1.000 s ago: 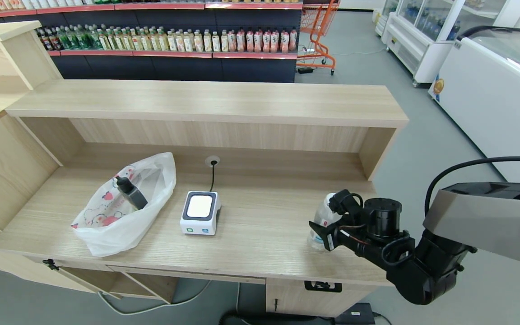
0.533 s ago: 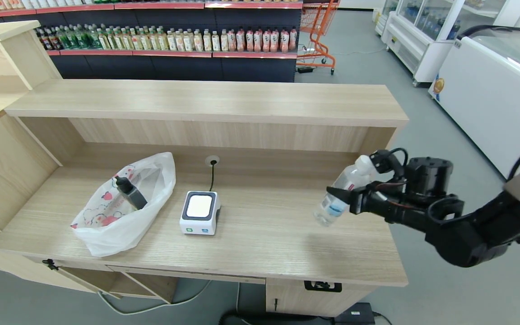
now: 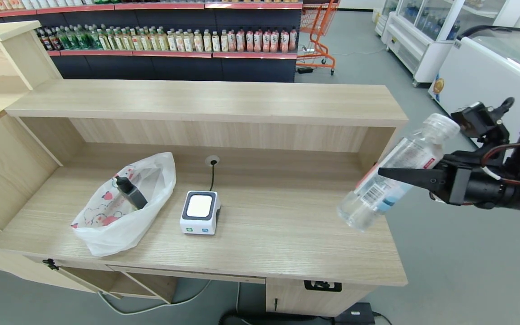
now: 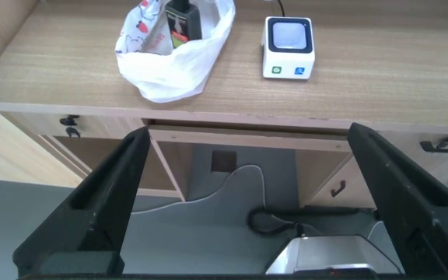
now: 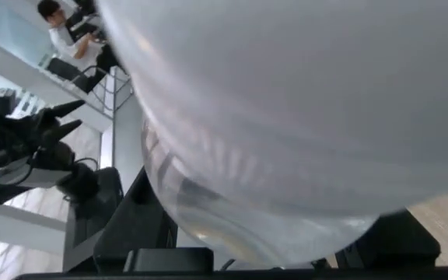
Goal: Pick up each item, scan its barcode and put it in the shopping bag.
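A clear plastic bottle (image 3: 391, 178) with a white cap hangs tilted above the counter's right end, barcode label facing outward. My right gripper (image 3: 415, 170) is shut on it around the middle; up close the bottle (image 5: 286, 117) covers the right wrist view. The white scanner (image 3: 200, 212) sits mid-counter, its cable running to the back. To its left lies the white shopping bag (image 3: 124, 207) with a dark bottle (image 3: 130, 192) inside. My left gripper (image 4: 247, 233) is open, raised in front of the counter, with the bag (image 4: 173, 54) and scanner (image 4: 288, 47) beyond it.
The wooden counter (image 3: 278, 234) has a raised back ledge and side walls. Bare counter lies between the scanner and the held bottle. Drink shelves, an orange cart (image 3: 318, 31) and freezers (image 3: 490, 85) stand behind and to the right.
My right arm has lifted the clear bottle off the counter, carrying it up and to the right and tilting it. The bag, the scanner and the left gripper have not moved.
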Tool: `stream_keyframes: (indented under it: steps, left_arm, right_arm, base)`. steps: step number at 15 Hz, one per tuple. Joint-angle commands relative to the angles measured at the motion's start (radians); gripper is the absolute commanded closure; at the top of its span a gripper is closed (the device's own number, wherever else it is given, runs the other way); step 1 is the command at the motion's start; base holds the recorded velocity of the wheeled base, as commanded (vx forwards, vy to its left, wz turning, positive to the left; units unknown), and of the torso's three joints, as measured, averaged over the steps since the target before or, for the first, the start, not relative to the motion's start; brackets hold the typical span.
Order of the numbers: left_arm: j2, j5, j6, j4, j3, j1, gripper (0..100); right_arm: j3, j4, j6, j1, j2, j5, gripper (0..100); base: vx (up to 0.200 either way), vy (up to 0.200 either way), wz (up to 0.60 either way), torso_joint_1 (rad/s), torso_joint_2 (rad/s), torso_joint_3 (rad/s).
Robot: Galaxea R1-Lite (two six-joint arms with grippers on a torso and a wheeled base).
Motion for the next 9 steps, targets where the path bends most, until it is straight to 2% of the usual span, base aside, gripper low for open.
stream_keyframes:
  steps: [1, 9]
  left_arm:
    - [0.001, 0.0, 0.0, 0.0, 0.0, 0.0, 0]
    - [0.001, 0.0, 0.0, 0.0, 0.0, 0.0, 0]
  right_arm:
    - [0.043, 0.0, -0.005, 0.027, -0.106, 0.049, 100]
    - [0.166, 0.001, -0.013, 0.188, -0.205, 0.05, 100]
  base:
    - [0.0, 0.0, 0.0, 0.0, 0.0, 0.0]
    - [0.0, 0.0, 0.0, 0.0, 0.0, 0.0]
